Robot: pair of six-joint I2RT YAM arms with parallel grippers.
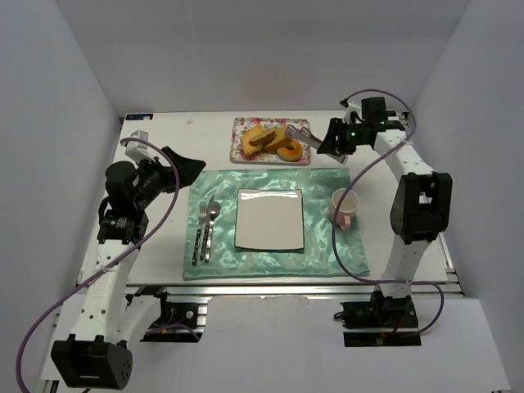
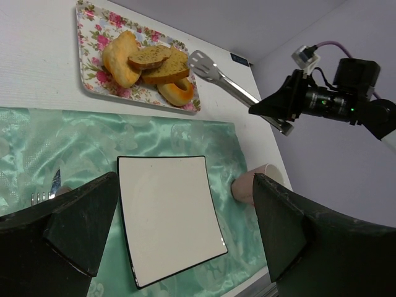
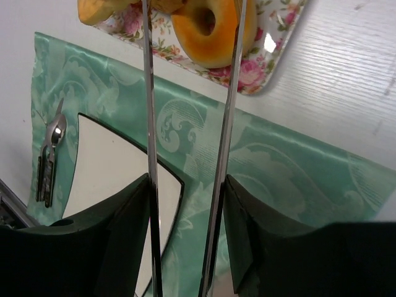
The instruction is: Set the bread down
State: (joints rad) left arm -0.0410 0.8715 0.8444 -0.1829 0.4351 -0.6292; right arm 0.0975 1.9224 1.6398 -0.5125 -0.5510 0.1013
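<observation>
At the far middle of the table (image 1: 196, 135) sits a tray (image 1: 238, 147) with the bread (image 1: 264, 139) piled in it, slices overlapping, and a ring-shaped piece (image 1: 288, 151) at its near right corner. Just in front lies a placemat (image 1: 319, 237) with a plate (image 1: 268, 219) at its middle, cutlery (image 1: 205, 229) to the plate's left and a cup (image 1: 344, 206) at the mat's right edge. The right gripper (image 1: 326, 141), right of the tray, holds tongs (image 1: 307, 137) reaching over the tray's right end; the left gripper (image 1: 187, 161) hangs beside the mat's far left corner.

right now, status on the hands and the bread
Left hand open, clear of the tray. Right hand shut on tongs, tips by the tray. Bread all on tray, plate bare. Nothing in the way.
</observation>
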